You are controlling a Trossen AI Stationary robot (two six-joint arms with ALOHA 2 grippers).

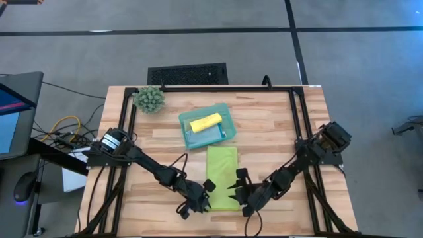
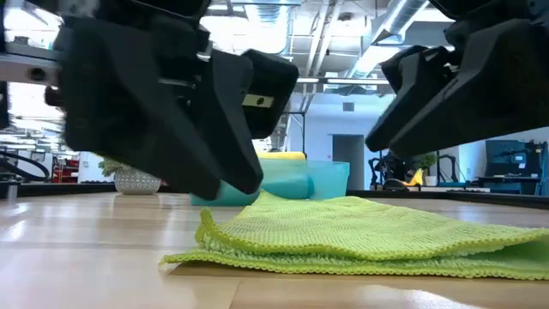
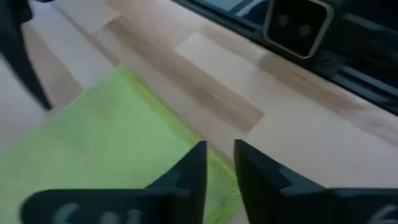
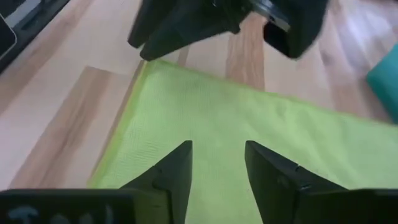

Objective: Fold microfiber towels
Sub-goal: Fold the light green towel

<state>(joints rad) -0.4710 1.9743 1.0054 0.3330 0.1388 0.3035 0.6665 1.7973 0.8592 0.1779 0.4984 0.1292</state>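
From above, the butcher-block table (image 1: 264,132) sits on a grey floor crossed by dark tape lines, with a black frame round its edges. A lime green towel (image 1: 221,168) lies folded into a long strip near the front middle. Behind it a teal tray (image 1: 228,119) holds a yellow towel (image 1: 205,121) on top of a light blue towel (image 1: 205,137). A spiky plant ball (image 1: 149,98) stands at the far left corner. The left gripper (image 1: 206,192) is at the strip's front left edge, the right gripper (image 1: 236,188) at its front right edge.

At table level, the lime cloth lies low and rumpled on the pale wood, both dark grippers hanging just above it; beyond is a bright workshop with ceiling ducts and a doorway.

Past the left wrist's fingers (image 3: 193,171), a narrow gap shows between them, nothing in it, with the towel's edge under them.

The right wrist's fingers (image 4: 174,171) stand wider apart over the green cloth, gripping nothing, with the other arm across the strip.
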